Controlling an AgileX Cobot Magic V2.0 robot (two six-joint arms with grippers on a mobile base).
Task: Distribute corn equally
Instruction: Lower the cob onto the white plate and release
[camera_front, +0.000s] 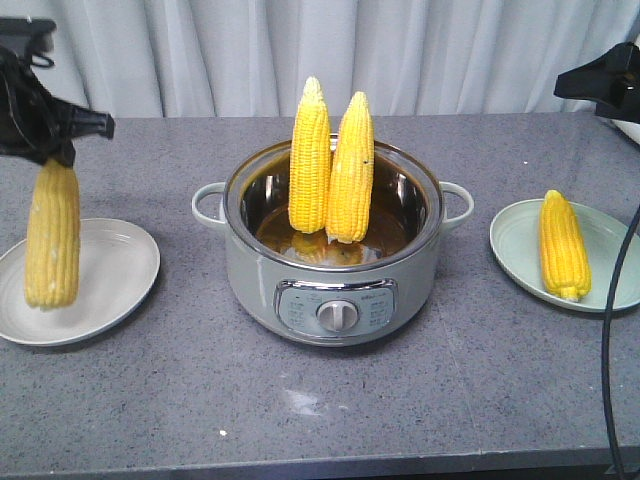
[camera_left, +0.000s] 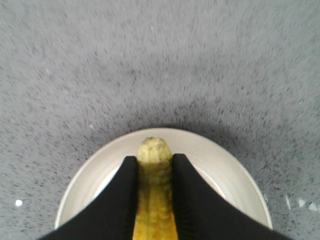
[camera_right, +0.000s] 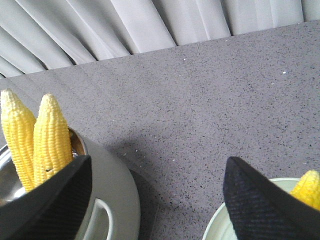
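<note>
Left wrist-mounted view: the left gripper (camera_left: 155, 165) is clamped on one bright-yellow corn cob (camera_left: 154, 146), which hangs upright over the round white plate (camera_left: 225, 170) at 9 o'clock. Released from this height, the cob could bounce and roll off the plate, I think. The grey electric pot (camera_front: 250, 270) in the middle holds two standing cobs (camera_front: 310, 155); the pale green plate (camera_front: 515, 240) at 3 o'clock holds one lying cob (camera_front: 563, 245). At 2 o'clock the right gripper (camera_right: 159, 165) hangs empty, jaws apart.

Two cobs (camera_front: 310, 160) in central pot (camera_front: 250, 275), left plate (camera_front: 120, 265) beside, one cob (camera_front: 563, 245) on right plate (camera_front: 515, 242).
</note>
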